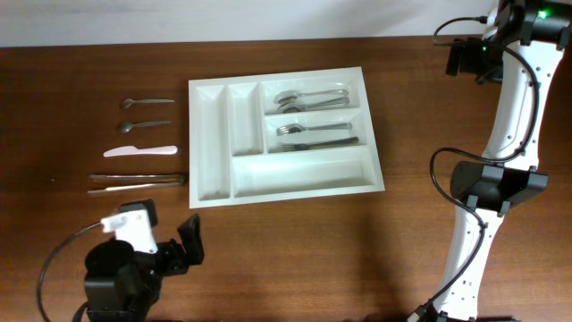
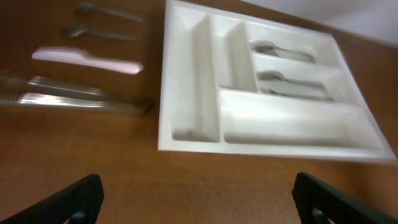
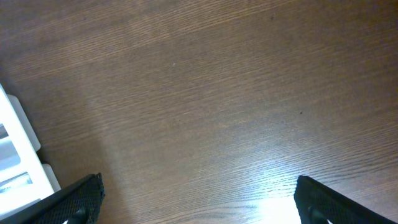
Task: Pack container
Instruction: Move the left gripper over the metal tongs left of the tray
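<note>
The white container [image 1: 304, 170] lies in the middle of the table. Its top crosswise compartment holds spoons [image 1: 308, 97] and the one below holds forks [image 1: 313, 134]. The other three compartments are empty. Left of it lie two small spoons [image 1: 147, 101] [image 1: 145, 125], a white knife [image 1: 140, 151] and metal tongs [image 1: 136, 182]. My left gripper [image 1: 183, 246] hovers open at the near left, facing the container [image 2: 286, 121], with nothing between its fingers. My right gripper [image 3: 199, 185] is open over bare wood at the far right, with the container's edge [image 3: 12, 134] at its left.
The right arm [image 1: 500, 183] stands tall along the right side of the table, with cables looping beside it. The left arm's base [image 1: 121, 282] sits at the near left corner. A pale wall runs along the far table edge.
</note>
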